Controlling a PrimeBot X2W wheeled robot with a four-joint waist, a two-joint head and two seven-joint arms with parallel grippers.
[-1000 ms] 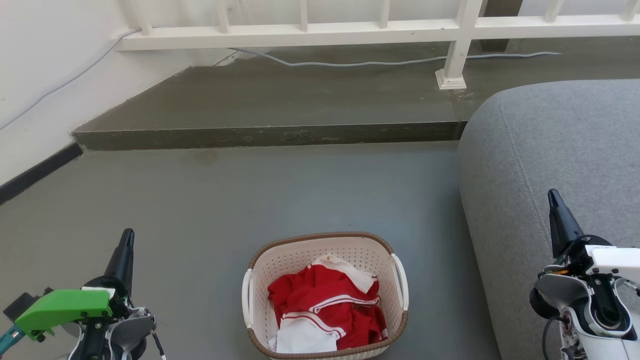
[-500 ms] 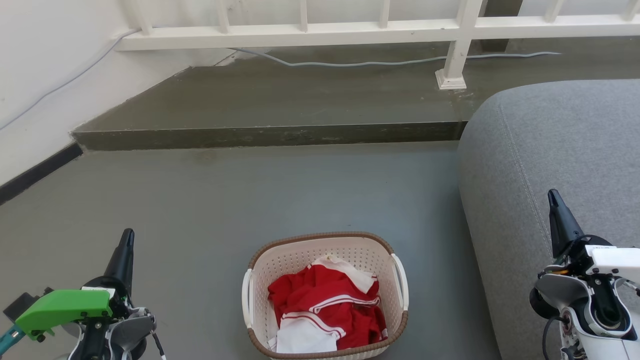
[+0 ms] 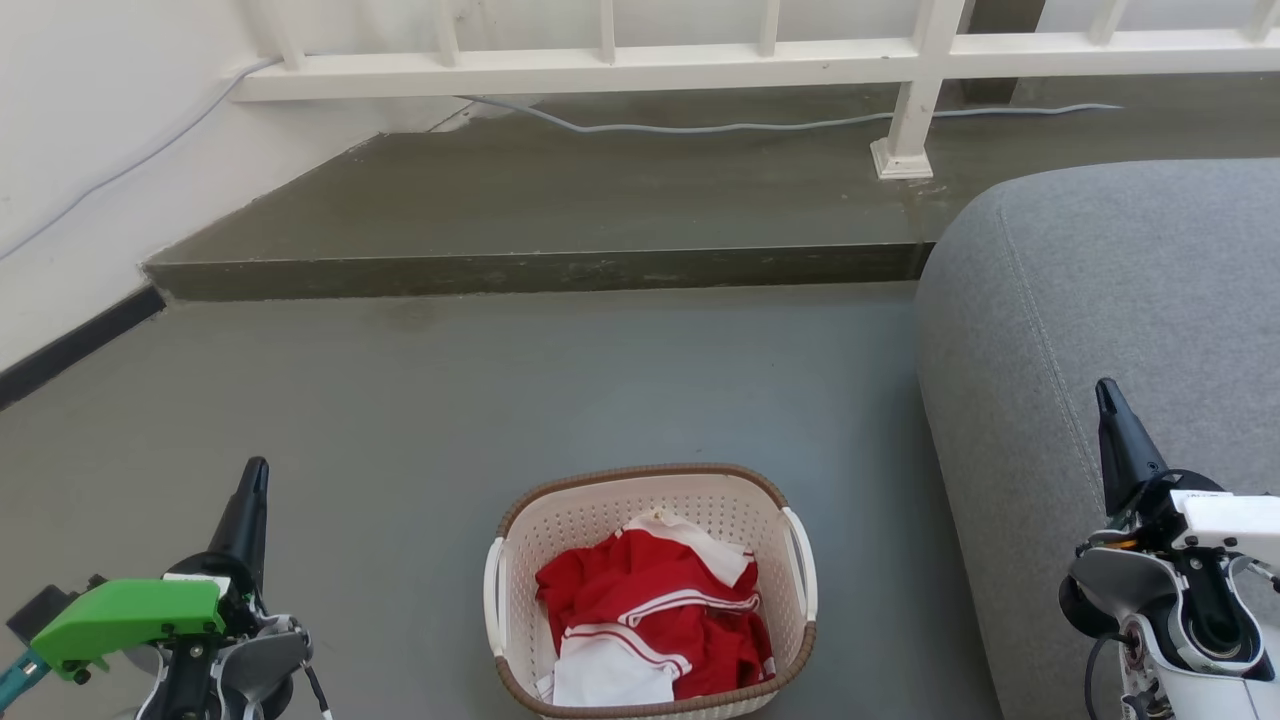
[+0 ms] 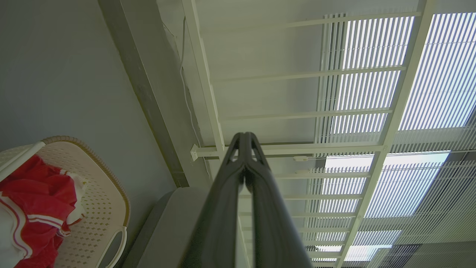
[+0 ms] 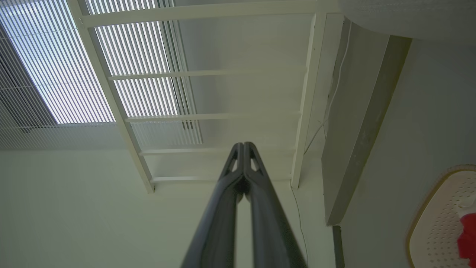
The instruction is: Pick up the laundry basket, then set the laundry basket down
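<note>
- The laundry basket (image 3: pixel 590 520) stands on the grey floor (image 3: pixel 450 400) at the bottom centre of the head view. Its brown rim is level and red-and-white clothes (image 3: pixel 650 610) are heaped inside. Its white handles (image 3: pixel 493 590) sit on the frame-left and frame-right sides.
- By my reading the pick-up has not begun, since nothing touches the basket.
- The next move probably calls for both arms to drop and swing inward. The fingers would then part and take one handle each, so the loaded basket rises level.
- The left gripper (image 3: pixel 257 470) is at the lower left of the head view, well apart from the basket, pointing up the frame. In the left wrist view its fingers (image 4: pixel 223 193) meet at the tips and hold nothing.
- The right gripper (image 3: pixel 1105 392) is at the lower right, in front of the grey sofa (image 3: pixel 1100 280) and equally far from the basket. In the right wrist view its fingers (image 5: pixel 223 201) are likewise closed on nothing.
- Beyond the basket lie a raised step (image 3: pixel 540 270) and a white railing (image 3: pixel 700 62).
</note>
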